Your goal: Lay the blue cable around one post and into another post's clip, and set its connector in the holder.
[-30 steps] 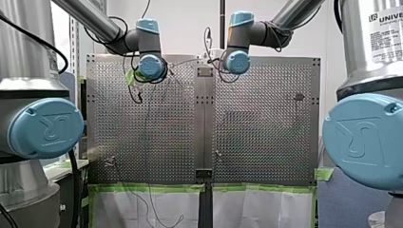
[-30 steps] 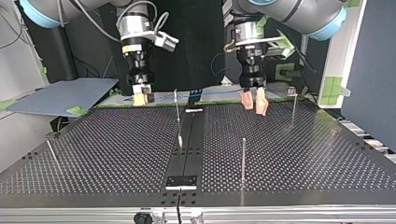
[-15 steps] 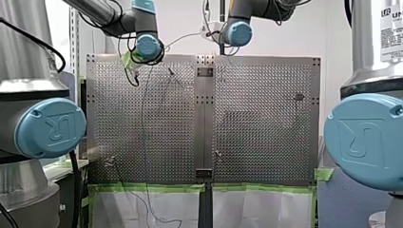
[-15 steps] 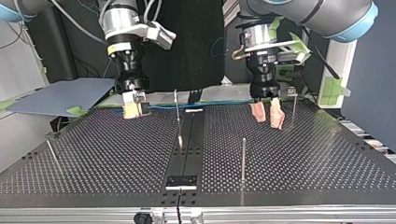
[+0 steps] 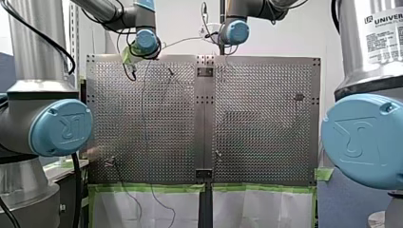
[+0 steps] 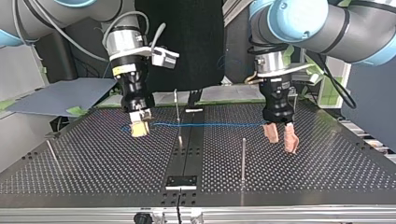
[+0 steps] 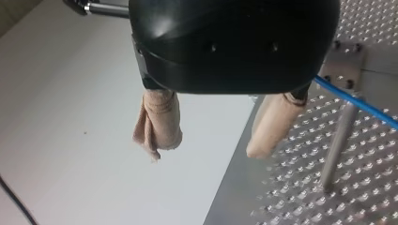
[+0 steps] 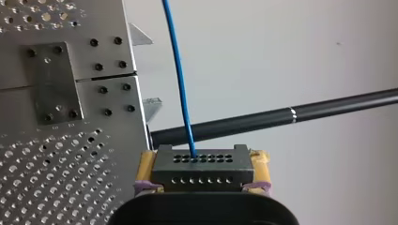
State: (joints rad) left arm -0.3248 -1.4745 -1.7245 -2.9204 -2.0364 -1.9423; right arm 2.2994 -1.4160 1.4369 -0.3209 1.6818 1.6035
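Routing is not yet begun, I judge; my right gripper (image 6: 139,132) pinches the connector (image 8: 202,168); the blue cable (image 6: 210,124) stretches toward my left gripper (image 6: 282,143), whose fingers are spread; next it must go around a post (image 6: 243,156).

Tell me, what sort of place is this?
Probably a robotics lab test bench: two robot arms over a perforated metal table with upright posts, my right tool gripping the connector of a blue cable.

The perforated table (image 6: 93,158) bears thin upright posts (image 6: 243,156) and a central strip (image 6: 189,144).
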